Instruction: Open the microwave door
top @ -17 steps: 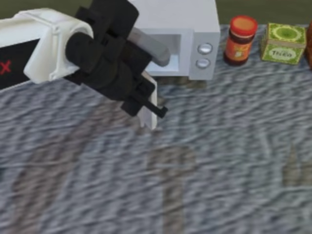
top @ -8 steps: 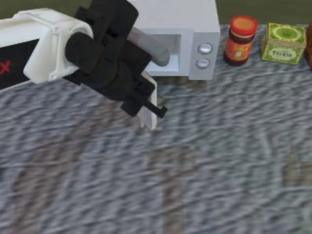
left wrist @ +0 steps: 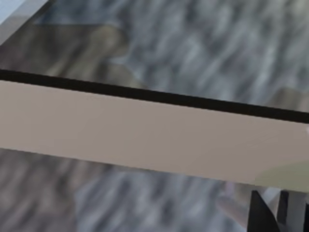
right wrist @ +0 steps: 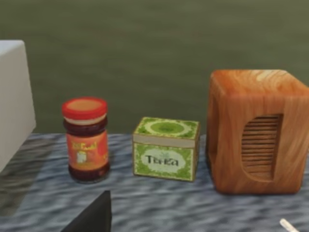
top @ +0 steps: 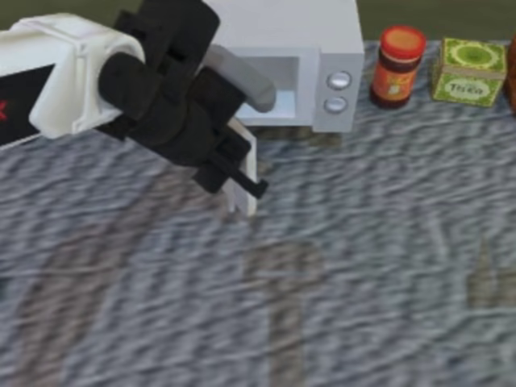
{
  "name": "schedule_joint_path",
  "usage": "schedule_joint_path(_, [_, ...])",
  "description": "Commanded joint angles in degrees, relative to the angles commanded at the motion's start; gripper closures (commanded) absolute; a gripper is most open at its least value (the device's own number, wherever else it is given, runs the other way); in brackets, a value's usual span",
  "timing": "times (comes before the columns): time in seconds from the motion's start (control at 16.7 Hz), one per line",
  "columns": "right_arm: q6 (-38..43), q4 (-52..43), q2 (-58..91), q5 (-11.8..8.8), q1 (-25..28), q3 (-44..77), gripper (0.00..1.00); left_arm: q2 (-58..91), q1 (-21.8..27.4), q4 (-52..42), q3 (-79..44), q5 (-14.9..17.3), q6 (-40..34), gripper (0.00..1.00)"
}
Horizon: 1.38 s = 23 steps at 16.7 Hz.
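Stood right of the microwave (top: 322, 48): jar (top: 398, 66), then tea box (top: 468, 72); wooden box (right wrist: 256, 130) beyond that.

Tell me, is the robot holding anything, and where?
The left gripper is at the swung-out microwave door, by its free edge. Whether its fingers actually clamp it cannot be told.

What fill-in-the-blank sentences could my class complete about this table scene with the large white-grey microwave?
1. The flat light-grey microwave door stands swung ____.
2. The front of the large white-grey microwave carries ____ round silver knobs.
3. The jar beside the microwave has a ____ lid.
4. The black left gripper is at the door's ____ edge.

Missing words: open; two; red; outer
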State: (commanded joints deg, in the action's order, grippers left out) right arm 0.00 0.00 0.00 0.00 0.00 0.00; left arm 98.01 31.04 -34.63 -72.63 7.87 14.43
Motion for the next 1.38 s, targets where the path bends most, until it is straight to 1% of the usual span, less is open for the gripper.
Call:
schedule_joint_path(0.24, [0.00, 0.00, 0.00, 0.00, 0.00, 0.00, 0.00, -1.28, -2.35, -1.05, 1.79, 3.11, 5.36, 1.00])
schedule_joint_path(0.36, [0.00, 0.00, 0.00, 0.00, 0.00, 0.00, 0.00, -1.57, -2.80, -1.21, 2.10, 3.83, 6.42, 1.00])
schedule_joint_path(1.38, [0.00, 0.00, 0.00, 0.00, 0.00, 0.00, 0.00, -1.57, -2.80, -1.21, 2.10, 3.83, 6.42, 1.00])
